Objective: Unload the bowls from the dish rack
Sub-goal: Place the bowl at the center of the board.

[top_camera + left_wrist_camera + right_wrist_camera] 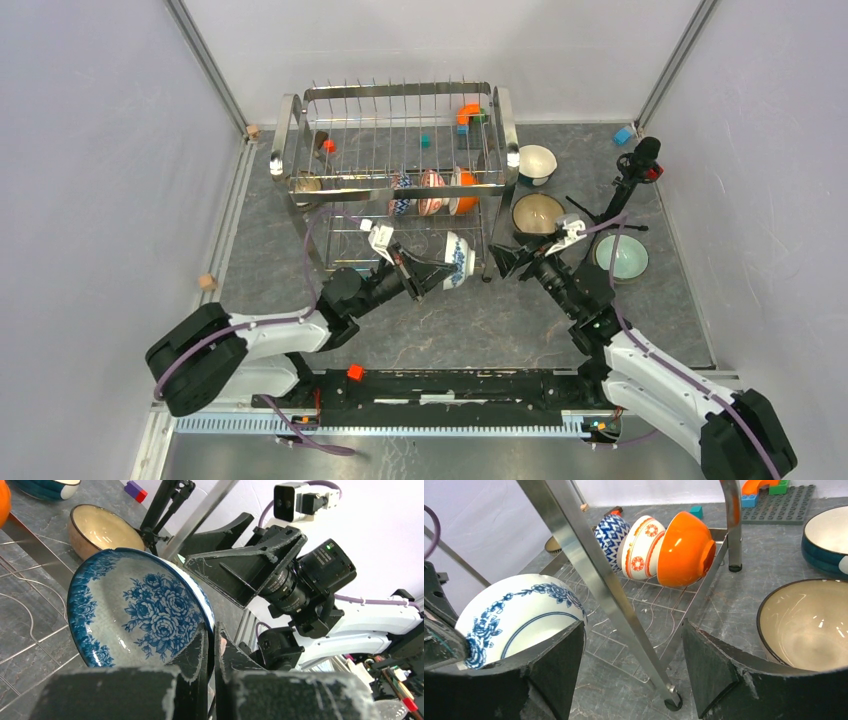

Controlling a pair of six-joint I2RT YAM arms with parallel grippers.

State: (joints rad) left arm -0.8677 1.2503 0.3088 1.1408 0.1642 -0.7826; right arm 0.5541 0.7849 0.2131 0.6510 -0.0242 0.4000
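While the dish rack (400,150) stands just beyond both claws, a blue-flowered bowl (458,260) hangs on edge, its rim clamped in the left gripper (436,272); the right gripper (503,262) sits just beside it, jaws wide apart.

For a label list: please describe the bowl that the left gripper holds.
Find the big chrome dish rack. Near its front right leg, the left gripper pinches the rim of a bowl. Only this bowl is white with blue roses inside.

Grey table (450,320) carries the dish rack (395,150), three bowls (538,213) and scattered blocks (623,135)
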